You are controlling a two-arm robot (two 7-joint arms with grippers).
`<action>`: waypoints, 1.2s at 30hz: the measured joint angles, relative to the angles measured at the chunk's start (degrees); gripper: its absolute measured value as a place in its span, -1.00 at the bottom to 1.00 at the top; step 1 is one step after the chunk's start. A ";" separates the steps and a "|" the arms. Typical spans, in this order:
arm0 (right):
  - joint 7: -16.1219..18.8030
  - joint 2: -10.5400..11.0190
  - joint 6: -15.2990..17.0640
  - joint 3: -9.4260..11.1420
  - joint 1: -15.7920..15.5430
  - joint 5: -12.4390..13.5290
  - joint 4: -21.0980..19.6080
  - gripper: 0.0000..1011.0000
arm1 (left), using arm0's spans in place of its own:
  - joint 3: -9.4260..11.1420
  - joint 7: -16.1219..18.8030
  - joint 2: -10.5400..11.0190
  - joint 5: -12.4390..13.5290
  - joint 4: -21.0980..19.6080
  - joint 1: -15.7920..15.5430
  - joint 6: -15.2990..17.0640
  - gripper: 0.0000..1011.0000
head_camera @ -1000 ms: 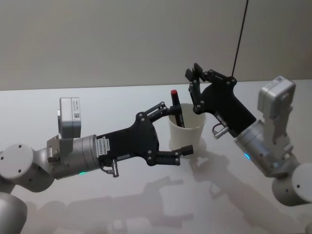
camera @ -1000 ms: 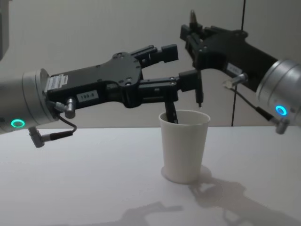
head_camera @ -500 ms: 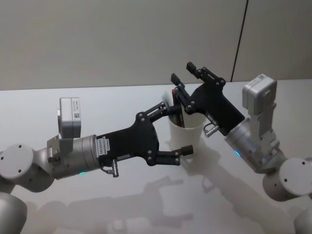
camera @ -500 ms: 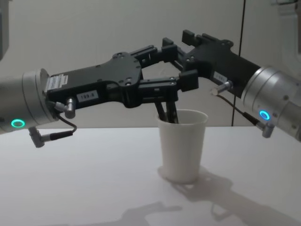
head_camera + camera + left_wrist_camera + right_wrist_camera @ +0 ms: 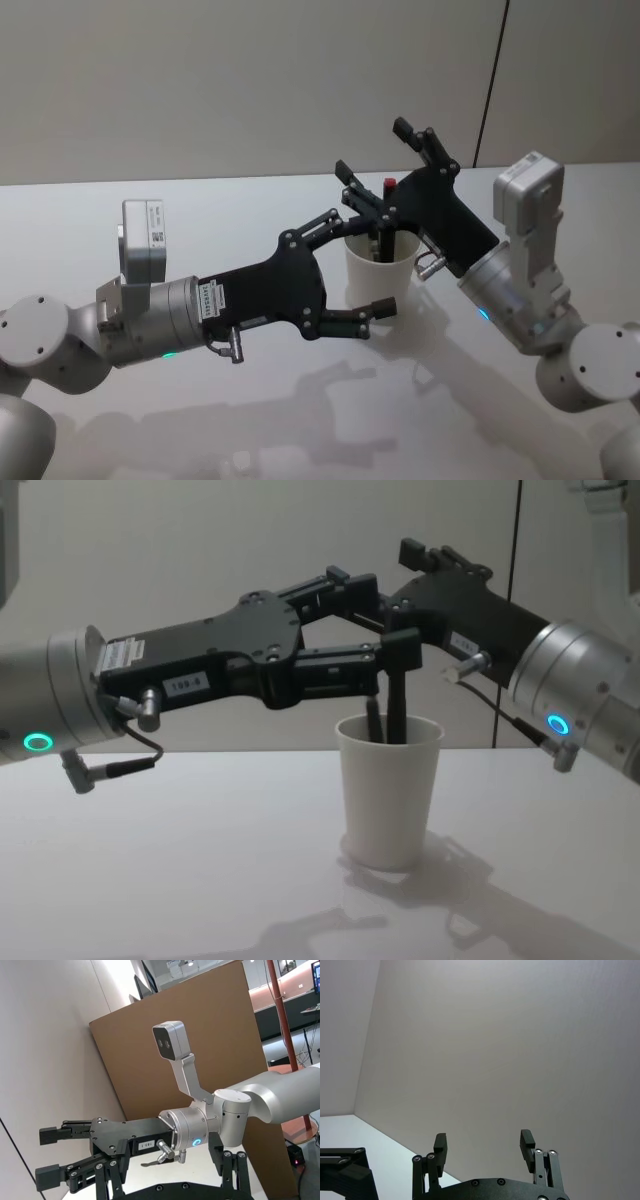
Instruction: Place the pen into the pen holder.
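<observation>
— The left tool (image 5: 362,268), how does it stand?
— Spread wide, both fingers above the rim of the cup (image 5: 378,271), holding nothing. In the chest view the same tool (image 5: 372,628) sits level just above the cup's rim (image 5: 388,783).

— And the pen?
— The pen (image 5: 384,222) stands nearly upright inside the cup, its red end poking above the rim. From the chest it shows as a dark stick (image 5: 396,702) rising out of the cup.

— The right tool?
— The right tool (image 5: 372,165) hangs over the cup from the far right side, fingers apart and gripping nothing; its lower finger is just beside the pen's top.

— What carries the cup?
— A pale surface (image 5: 300,420), with a plain wall behind.
</observation>
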 joint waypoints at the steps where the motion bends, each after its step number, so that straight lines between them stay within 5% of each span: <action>1: -0.02 0.04 -0.03 0.00 -0.07 0.00 -0.15 0.82 | 0.00 0.00 0.00 0.00 0.00 0.00 0.00 0.99; 5: -0.12 0.20 -0.10 0.05 -0.35 0.04 -0.63 0.98 | 0.00 0.00 0.00 0.00 0.00 0.00 0.00 0.99; 36: -1.82 0.81 -0.19 0.27 -1.39 -0.39 -2.30 0.98 | 0.00 0.00 0.00 0.00 0.00 0.00 0.00 0.99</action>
